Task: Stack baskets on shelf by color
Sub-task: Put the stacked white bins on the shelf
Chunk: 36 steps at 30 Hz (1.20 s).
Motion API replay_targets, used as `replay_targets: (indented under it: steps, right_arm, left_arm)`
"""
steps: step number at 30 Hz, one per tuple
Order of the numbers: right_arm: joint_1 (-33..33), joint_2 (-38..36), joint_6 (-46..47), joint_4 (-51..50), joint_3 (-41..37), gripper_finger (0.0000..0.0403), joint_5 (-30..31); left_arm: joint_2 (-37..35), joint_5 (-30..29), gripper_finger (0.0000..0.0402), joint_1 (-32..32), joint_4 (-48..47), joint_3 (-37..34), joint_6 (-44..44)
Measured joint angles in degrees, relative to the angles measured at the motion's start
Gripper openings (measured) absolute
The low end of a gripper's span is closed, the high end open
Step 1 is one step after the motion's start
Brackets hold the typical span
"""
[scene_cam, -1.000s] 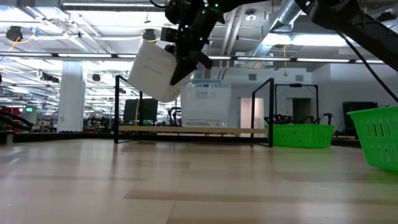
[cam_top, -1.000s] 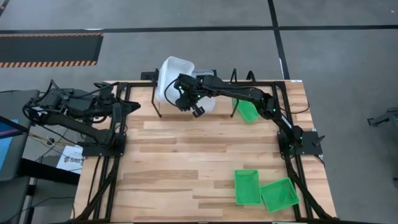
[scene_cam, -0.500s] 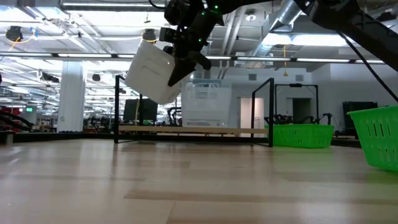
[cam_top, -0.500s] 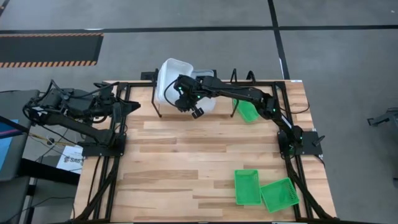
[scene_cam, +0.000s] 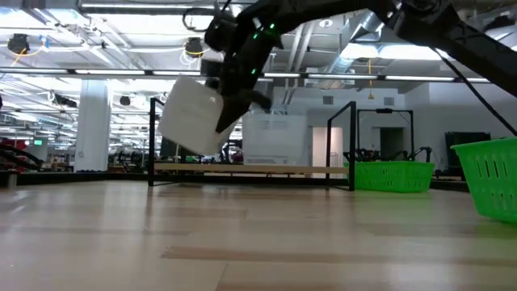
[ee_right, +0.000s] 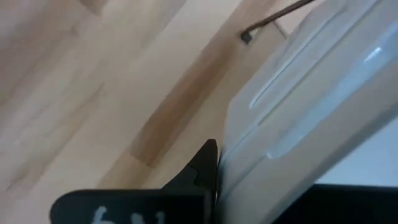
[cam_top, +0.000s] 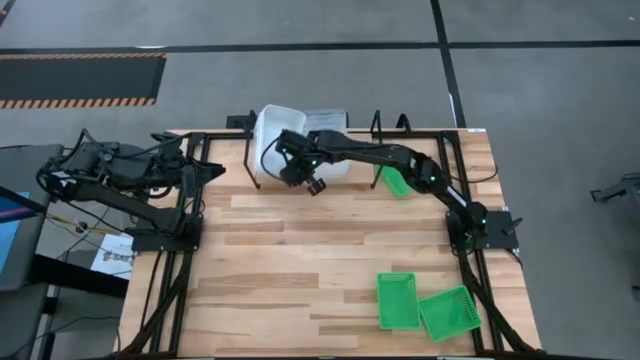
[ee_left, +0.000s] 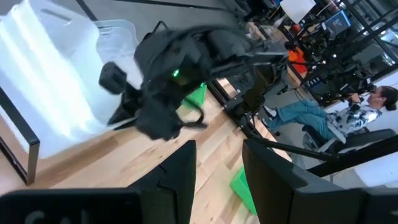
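Note:
My right gripper (cam_top: 291, 163) reaches over the far left of the table and is shut on a white basket (cam_top: 272, 132), which hangs tilted in the air above the left end of the shelf (scene_cam: 291, 169) in the low view. A clear basket (scene_cam: 273, 139) stands on the shelf board. One green basket (cam_top: 397, 180) sits by the shelf's right end. Two more green baskets (cam_top: 398, 300) (cam_top: 447, 312) lie on the table near its near right corner. My left gripper (ee_left: 217, 174) is open and waits at the table's left edge. My right gripper holds the white basket by its side wall near the rim (ee_right: 249, 124). One finger (ee_right: 204, 163) lies on the outside of the wall and the other seems to be inside. The basket (scene_cam: 191, 123) is lifted clear and hangs tilted below and left of the fingers.
The shelf's thin black legs (scene_cam: 152, 141) (scene_cam: 353, 145) stand at the far edge. The left arm (cam_top: 120, 178) is folded at the left edge. Bare wooden tabletop (cam_top: 300, 250) spreads across the middle. People sit at desks in the room beyond.
My right gripper has moved down, still shut on the white basket. The basket has sunk lower above the shelf's left end, still tilted.

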Motion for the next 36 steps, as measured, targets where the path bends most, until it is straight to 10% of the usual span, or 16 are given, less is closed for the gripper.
replay_targets:
  steps: [17,36]
  right_arm:
    - [0.42,1.15,0.83,-1.17,0.02,0.0059,4.19]
    - [0.86,0.97,3.61,2.9,1.42,0.0235,7.44]
  left_arm:
    - [-0.02,0.08,0.0119,0.0,-0.33,0.0,0.02]
    - [-0.02,0.28,0.0119,0.0,-1.56,0.0,-0.07]
